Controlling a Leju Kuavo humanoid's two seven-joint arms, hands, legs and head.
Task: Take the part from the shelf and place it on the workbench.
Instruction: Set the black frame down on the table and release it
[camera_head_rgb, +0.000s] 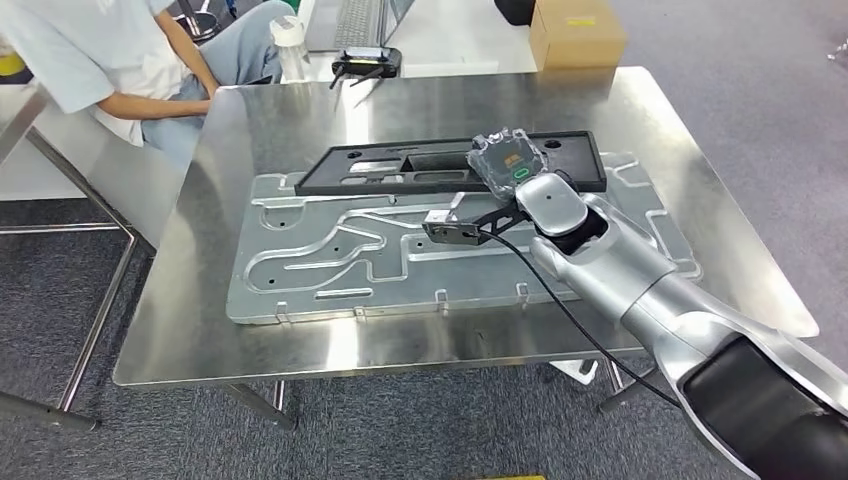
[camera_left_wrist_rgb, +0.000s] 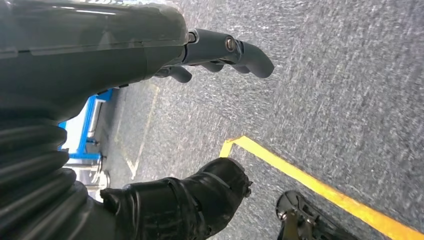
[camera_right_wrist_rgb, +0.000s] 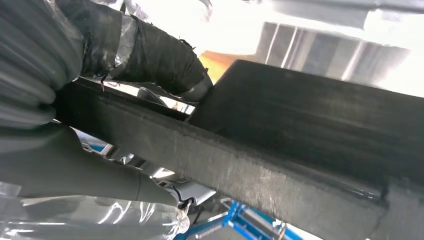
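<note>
The part is a long black frame (camera_head_rgb: 575, 160) with cutouts. It stretches across the far side of a ribbed aluminium plate (camera_head_rgb: 330, 260) on the steel workbench (camera_head_rgb: 300, 110). My right hand (camera_head_rgb: 510, 160), wrapped in clear plastic, grips the part near its right end from above. Close up, its taped thumb (camera_right_wrist_rgb: 145, 55) and fingers wrap a bar of the black frame (camera_right_wrist_rgb: 300, 115). I cannot tell whether the part rests on the plate or hangs just above it. My left hand (camera_left_wrist_rgb: 210, 120) hangs over the carpet, holding nothing, its fingers (camera_left_wrist_rgb: 235, 50) and thumb apart.
A person (camera_head_rgb: 120, 60) sits at the bench's far left corner. Behind the bench are a white bottle (camera_head_rgb: 288, 45), a black device with antennas (camera_head_rgb: 365, 65) and a cardboard box (camera_head_rgb: 575, 30). A yellow line (camera_left_wrist_rgb: 320, 185) crosses the grey carpet.
</note>
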